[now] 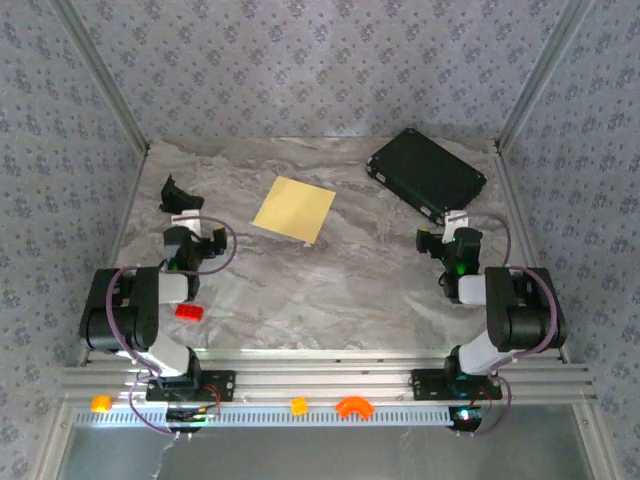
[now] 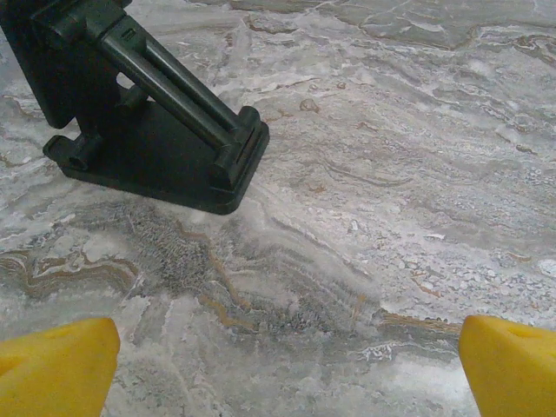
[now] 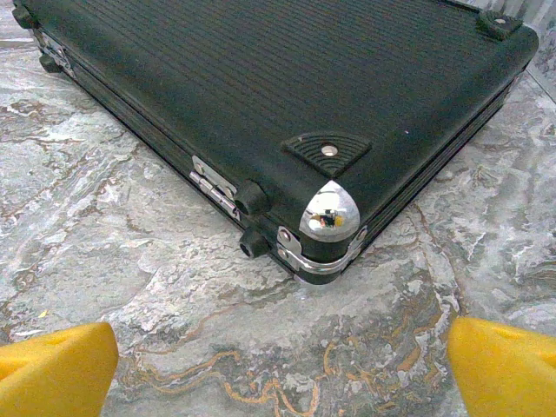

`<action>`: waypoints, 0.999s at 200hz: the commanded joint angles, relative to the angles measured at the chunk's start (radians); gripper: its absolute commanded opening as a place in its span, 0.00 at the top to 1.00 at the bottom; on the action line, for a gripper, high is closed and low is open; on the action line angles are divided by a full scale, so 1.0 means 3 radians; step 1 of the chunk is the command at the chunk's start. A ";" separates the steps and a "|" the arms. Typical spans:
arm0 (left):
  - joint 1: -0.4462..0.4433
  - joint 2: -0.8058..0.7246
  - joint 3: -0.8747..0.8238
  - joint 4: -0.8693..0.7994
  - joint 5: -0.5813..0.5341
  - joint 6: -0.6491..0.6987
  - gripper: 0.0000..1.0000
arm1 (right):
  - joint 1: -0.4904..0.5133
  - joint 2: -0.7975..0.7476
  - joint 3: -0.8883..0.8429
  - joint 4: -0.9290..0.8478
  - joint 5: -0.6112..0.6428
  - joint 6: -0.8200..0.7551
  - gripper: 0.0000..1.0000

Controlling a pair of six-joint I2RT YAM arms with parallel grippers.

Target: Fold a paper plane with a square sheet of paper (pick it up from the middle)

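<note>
Your left gripper (image 1: 188, 225) sits over the left side of the grey marble-patterned table (image 1: 330, 300), and its jaws are spread wide with nothing in them. From the left wrist camera you see that gripper (image 2: 282, 373) with a yellow fingertip (image 2: 56, 369) in each bottom corner and bare marble between them. Just ahead stands a black plastic stand (image 2: 148, 130), with its slanted strut propped on a flat base. From above, the black plastic stand (image 1: 178, 195) lies just beyond the gripper, near the left wall.

Over on your right, the right gripper (image 1: 455, 228) is released as well, jaws fully apart and holding nothing. Its wrist camera shows the gripper (image 3: 282, 373) facing the near corner of the black rectangular case (image 3: 287, 78), which has a ribbed lid, a chrome corner cap and silver latches. The fingertips are apart from it. From above, the black rectangular case (image 1: 427, 173) rests at an angle in the far right corner.

Now your target: the pale-yellow square sheet of paper (image 1: 293, 210) lies flat on the marble, turned at an angle, in the far middle of the table. It sits between the stand and the case, well apart from both grippers.

A small red block (image 1: 188, 312) rests on the table just beside the left arm. Small orange plastic pieces (image 1: 352, 406) sit on the aluminium rail at the near edge.
</note>
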 commanded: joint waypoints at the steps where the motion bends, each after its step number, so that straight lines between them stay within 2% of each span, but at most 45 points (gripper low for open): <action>1: 0.0018 -0.0003 0.0069 0.0057 0.0055 0.0018 0.00 | 0.0006 0.0006 0.0065 0.0059 0.0044 0.0018 0.01; 169: 0.0069 -0.0009 0.0056 0.0071 0.0202 0.0021 0.00 | -0.0070 0.0016 0.0063 0.0069 -0.0063 0.0063 0.01; 200: 0.0070 -0.0120 -0.0169 0.0402 0.0177 0.0002 0.00 | -0.0015 -0.0016 0.0020 0.0134 -0.0106 -0.0021 0.01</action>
